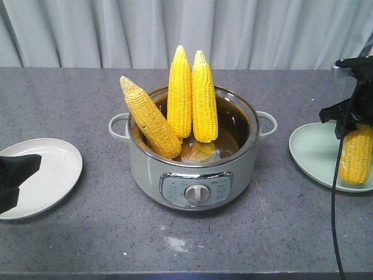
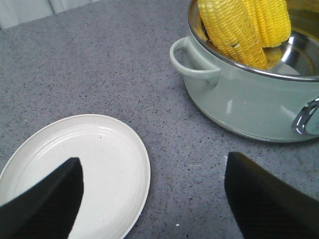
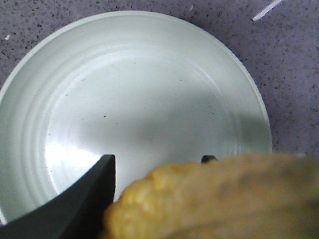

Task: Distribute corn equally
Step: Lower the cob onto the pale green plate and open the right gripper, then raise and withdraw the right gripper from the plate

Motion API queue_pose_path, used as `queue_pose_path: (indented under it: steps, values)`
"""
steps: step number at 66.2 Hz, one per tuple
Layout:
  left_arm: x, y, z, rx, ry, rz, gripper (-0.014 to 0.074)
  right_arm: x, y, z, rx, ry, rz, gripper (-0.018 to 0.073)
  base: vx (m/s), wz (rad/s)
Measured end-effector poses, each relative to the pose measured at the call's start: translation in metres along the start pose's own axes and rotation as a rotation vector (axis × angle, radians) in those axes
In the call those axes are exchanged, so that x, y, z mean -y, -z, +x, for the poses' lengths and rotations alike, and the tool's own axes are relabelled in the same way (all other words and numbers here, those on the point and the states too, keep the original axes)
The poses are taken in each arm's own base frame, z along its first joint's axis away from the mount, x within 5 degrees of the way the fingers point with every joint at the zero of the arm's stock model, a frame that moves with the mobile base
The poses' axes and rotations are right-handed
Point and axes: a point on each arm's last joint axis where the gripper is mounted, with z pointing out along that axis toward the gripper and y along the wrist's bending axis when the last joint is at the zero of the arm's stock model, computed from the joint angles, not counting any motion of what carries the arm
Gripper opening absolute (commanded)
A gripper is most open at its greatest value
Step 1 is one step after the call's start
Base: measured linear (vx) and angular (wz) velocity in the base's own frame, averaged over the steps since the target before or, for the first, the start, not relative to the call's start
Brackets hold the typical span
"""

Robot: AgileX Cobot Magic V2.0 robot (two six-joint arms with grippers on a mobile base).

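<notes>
Front view: a pale green pot (image 1: 192,157) sits mid-table (image 1: 87,245); three cobs (image 1: 179,93) stand in it tips up, two nearly upright against the far wall, the third leaning toward 11 o'clock over the rim; at the pot's 9 o'clock lies a white plate (image 1: 58,169) with the left gripper (image 1: 20,172) over its near-left edge; at 3 o'clock lies a green plate (image 1: 312,151), and above it the right gripper (image 1: 349,125) is clamped on the far end of the fourth cob (image 1: 356,154), which is at the plate's right side, pointing toward the camera; whether its near end touches the plate cannot be told. Left wrist view: the two dark fingers (image 2: 45,204) stand wide apart with nothing between them, one over the white plate at 7 o'clock, the other over bare table at 5 o'clock; the pot and its cobs sit at 1 o'clock. Right wrist view: the green plate fills the frame; the held cob, blurred, crosses the bottom from 6 to 4 o'clock, a finger (image 3: 75,209) beside it at 7 o'clock.
</notes>
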Motion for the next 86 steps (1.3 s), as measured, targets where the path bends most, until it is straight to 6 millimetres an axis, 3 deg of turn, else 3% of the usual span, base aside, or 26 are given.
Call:
queue_pose_path:
  steps: [13, 39, 61, 70, 86]
  values:
    - [0.0, 0.0, 0.0, 0.0, 0.0, 0.0, 0.0569, 0.0, -0.012, -0.003, 0.0, 0.002, -0.001, 0.0314, 0.0, 0.0]
    - [0.0, 0.0, 0.0, 0.0, 0.0, 0.0, 0.0569, 0.0, -0.02, -0.008, 0.028, 0.003, 0.003, 0.054, 0.0, 0.0]
    - [0.0, 0.0, 0.0, 0.0, -0.001, -0.001, 0.0569, 0.0, -0.02, -0.008, 0.029, -0.002, 0.003, 0.0561, 0.0, 0.0]
    - [0.0, 0.0, 0.0, 0.0, -0.001, -0.001, 0.0569, 0.0, -0.003, -0.007, 0.07, -0.014, -0.004, 0.056, 0.0, 0.0]
    - [0.0, 0.0, 0.0, -0.002, -0.001, -0.001, 0.0569, -0.02, 0.057, 0.0, 0.195, 0.022, -0.027, 0.0559, 0.0, 0.0]
